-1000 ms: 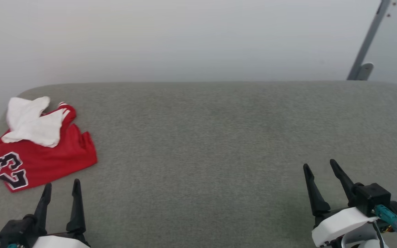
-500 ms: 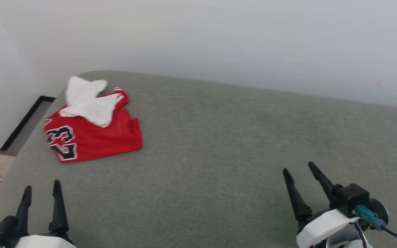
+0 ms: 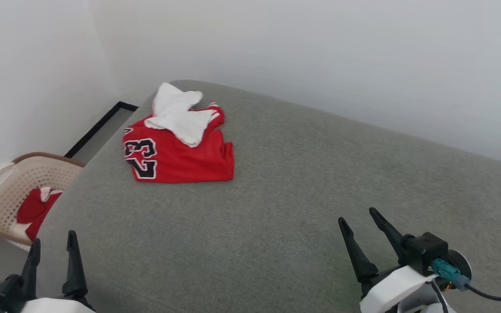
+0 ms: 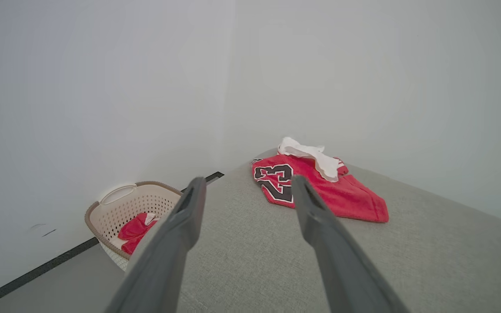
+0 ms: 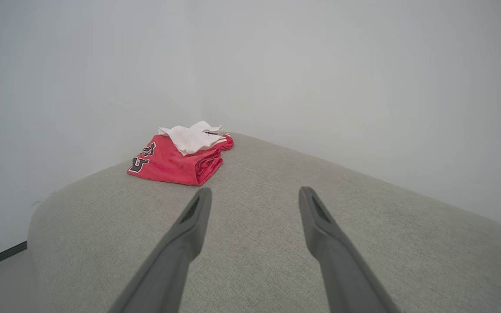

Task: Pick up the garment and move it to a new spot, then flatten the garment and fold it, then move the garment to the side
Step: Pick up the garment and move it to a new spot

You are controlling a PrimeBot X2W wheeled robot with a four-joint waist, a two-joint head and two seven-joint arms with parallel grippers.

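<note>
The garment (image 3: 181, 152) lies folded near the far left corner of the grey padded table (image 3: 285, 208): red cloth, a black 23 outlined in white, white sleeves bunched on top. It also appears ahead in the left wrist view as the garment (image 4: 320, 191) and farther off in the right wrist view as the garment (image 5: 176, 158). My left gripper (image 3: 54, 245) hovers open at the table's near left edge, well short of the garment. My right gripper (image 3: 359, 219) stands open at the near right, empty and far from the cloth.
A beige perforated laundry basket (image 3: 11, 191) stands on the floor left of the table, holding another red and white cloth (image 3: 35, 208); the basket (image 4: 120, 208) shows in the left wrist view too. White walls meet in a corner just behind the table.
The head camera has swung left, so the garment now sits nearer the picture's middle and the basket has come into view. Both grippers stay open and have turned with the camera.
</note>
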